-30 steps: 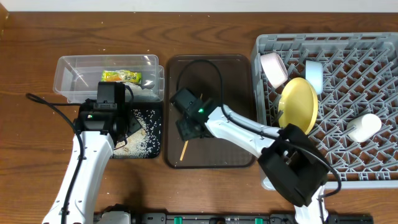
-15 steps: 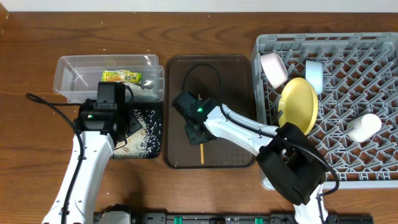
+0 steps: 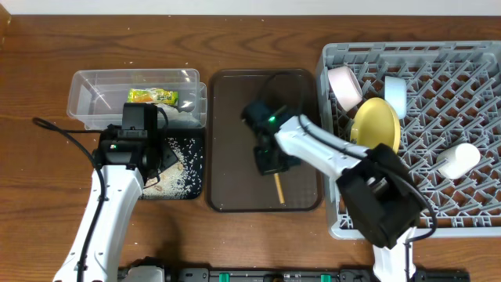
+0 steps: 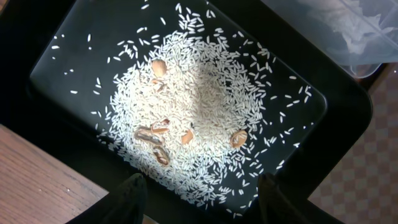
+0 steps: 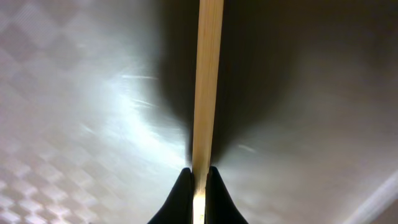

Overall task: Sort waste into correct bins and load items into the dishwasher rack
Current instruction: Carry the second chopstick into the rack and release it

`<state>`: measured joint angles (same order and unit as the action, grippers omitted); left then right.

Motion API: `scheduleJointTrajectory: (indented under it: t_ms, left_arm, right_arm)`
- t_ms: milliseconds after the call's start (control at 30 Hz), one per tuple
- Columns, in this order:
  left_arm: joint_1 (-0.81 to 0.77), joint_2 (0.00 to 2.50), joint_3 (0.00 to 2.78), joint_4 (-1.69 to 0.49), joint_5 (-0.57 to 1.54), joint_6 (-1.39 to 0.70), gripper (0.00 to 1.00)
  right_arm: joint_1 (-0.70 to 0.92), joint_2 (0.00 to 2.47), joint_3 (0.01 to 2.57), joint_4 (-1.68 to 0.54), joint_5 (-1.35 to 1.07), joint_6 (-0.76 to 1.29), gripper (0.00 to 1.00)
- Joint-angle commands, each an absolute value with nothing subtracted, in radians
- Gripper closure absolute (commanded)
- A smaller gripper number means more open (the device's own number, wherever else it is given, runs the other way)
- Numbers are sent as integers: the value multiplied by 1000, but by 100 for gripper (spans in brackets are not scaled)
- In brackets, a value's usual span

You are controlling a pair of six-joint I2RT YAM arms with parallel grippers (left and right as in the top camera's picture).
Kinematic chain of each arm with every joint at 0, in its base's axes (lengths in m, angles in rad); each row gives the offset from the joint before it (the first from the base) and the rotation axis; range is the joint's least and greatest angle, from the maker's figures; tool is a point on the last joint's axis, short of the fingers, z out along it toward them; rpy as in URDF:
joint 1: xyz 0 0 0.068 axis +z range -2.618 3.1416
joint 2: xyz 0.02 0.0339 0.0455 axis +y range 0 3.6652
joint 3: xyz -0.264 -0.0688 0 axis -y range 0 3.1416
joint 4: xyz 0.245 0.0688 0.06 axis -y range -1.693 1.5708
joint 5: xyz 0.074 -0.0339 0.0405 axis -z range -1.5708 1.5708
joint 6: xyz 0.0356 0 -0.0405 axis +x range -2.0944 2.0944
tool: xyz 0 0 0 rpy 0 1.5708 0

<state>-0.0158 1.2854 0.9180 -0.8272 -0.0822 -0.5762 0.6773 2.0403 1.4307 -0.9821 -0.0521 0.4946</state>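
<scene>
My right gripper [image 3: 272,163] is over the brown serving tray [image 3: 235,110], shut on one wooden chopstick [image 3: 278,189]. In the right wrist view the chopstick [image 5: 207,81] runs straight out from between the pinched fingertips [image 5: 183,193]. My left gripper [image 4: 202,211] hangs open over the black tray [image 4: 339,124], which holds loose rice [image 4: 193,106] and a few brown bits. The green-and-yellow wrapper [image 3: 153,96] lies in the clear tub [image 3: 94,86]. The grey rack [image 3: 438,70] holds the yellow plate [image 3: 376,129], white bowl [image 3: 344,86], light blue bowl [image 3: 395,94] and white cup [image 3: 458,160].
The clear tub and the black tray [image 3: 200,186] sit against the brown tray's left edge. The rack stands close on the brown tray's right. Bare wooden table [image 3: 39,196] lies to the left and along the front.
The right gripper has closed on the chopstick and carried it to the right across the brown tray, and the stick has swung round. The left arm has not moved.
</scene>
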Motion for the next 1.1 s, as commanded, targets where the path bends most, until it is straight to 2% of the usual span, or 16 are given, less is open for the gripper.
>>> scheduleJointTrajectory:
  t_ms: [0,267,467,700,733,767,800,933,1067]
  left_arm:
    - [-12,1280,920,-830,-97,-581,40]
    - [-12,1280,920,-830,-97,-581,40]
    - [-12,1280,920,-830,-97,-581,40]
    - [-12,1280,920,-830,-97,-581,40]
    - [-12,1280,920,-830,-97,-581,39]
    - [-12,1280,920,-830,-97,-581,32]
    - [-12,1280,920,-830,-97,-581,30]
    - [-12,1280,920,-830,-97,-581,21]
    - [-12,1279,923,-821,-89,-500,15]
  right_arm:
    - [610,1897,1499,-1013,-53,406,99]
    - [456,1665,1505,-1115,75,380,99]
    - [355,1646,1485,-1251,160,380,99]
    - [332,1646,1373,-1207,156,380,98]
    - [331,1646,1365,-1200,156,380,94]
    - [331,1646,1364,-1198,156,380,89]
    - [331,1646,1364,-1195,156,380,84]
    - [330,1645,1364,-1172,152,380,74]
    - [330,1645,1365,-1134,108,380,46]
